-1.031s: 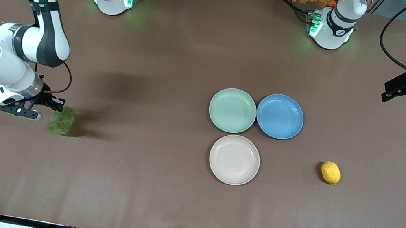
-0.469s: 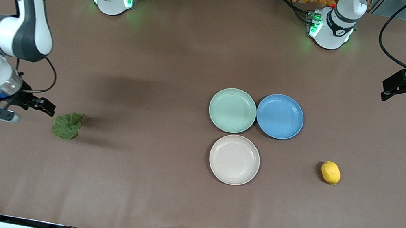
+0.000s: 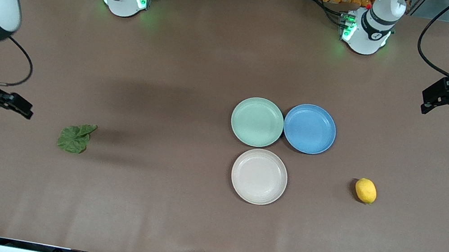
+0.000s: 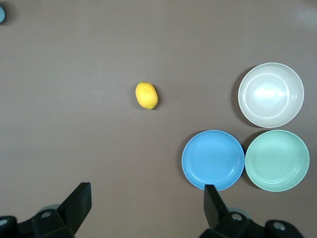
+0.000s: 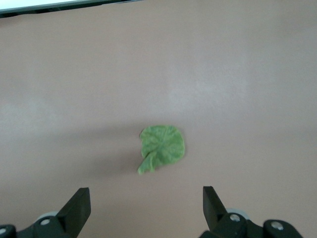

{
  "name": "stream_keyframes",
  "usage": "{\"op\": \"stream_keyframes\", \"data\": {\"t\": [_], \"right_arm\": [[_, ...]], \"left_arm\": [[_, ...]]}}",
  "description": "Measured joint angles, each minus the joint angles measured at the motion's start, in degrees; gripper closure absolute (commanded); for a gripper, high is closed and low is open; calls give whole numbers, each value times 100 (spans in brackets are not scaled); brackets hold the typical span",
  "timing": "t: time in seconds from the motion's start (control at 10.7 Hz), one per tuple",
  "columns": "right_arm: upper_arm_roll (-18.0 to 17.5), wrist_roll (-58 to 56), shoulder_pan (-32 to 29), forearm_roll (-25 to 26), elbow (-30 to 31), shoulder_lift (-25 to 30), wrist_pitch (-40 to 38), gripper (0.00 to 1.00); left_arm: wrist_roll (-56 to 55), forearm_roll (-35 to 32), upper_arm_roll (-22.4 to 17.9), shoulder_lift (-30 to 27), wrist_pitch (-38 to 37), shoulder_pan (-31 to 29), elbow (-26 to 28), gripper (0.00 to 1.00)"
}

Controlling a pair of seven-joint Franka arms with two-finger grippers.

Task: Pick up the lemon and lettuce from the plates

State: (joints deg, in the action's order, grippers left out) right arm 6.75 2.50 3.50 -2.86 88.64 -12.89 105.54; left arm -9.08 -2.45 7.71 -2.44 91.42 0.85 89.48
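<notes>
All three plates [image 3: 259,176] bare, lemon [image 3: 365,190] and lettuce [image 3: 74,138] lying on the table well clear of them (job looks done), my left gripper [image 3: 447,97] and right gripper [image 3: 5,103] wide open, empty.

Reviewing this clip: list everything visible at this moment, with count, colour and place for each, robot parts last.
lemon: 1, bright yellow, on the bare table toward the left arm's end, on no plate.
lettuce: 1, dark green, flat on the table toward the right arm's end, on no plate.
mint green plate: 1, pale green, mid-table, nothing on it.
blue plate: 1, blue, beside the mint green plate, toward the left arm's end, nothing on it.
cream plate: 1, cream-beige, nearer the front camera than the mint green plate, nothing on it.
table: 1, brown.
left gripper: 1, black, open, holding nothing, up over the table's left-arm end.
right gripper: 1, black, open, holding nothing, beside the lettuce at the table's right-arm end.
</notes>
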Motion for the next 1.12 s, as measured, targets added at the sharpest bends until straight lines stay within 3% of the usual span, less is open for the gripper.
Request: {"op": "stream_keyframes", "data": {"t": [0.28, 1.12], "right_arm": [[-57, 0, 29, 2, -542, 182, -651, 0], [-25, 1, 112, 70, -495, 877, -610, 0]], "left_arm": [[0, 0, -2, 1, 2, -2, -7, 0], [0, 40, 1, 11, 2, -4, -11, 0]]}}
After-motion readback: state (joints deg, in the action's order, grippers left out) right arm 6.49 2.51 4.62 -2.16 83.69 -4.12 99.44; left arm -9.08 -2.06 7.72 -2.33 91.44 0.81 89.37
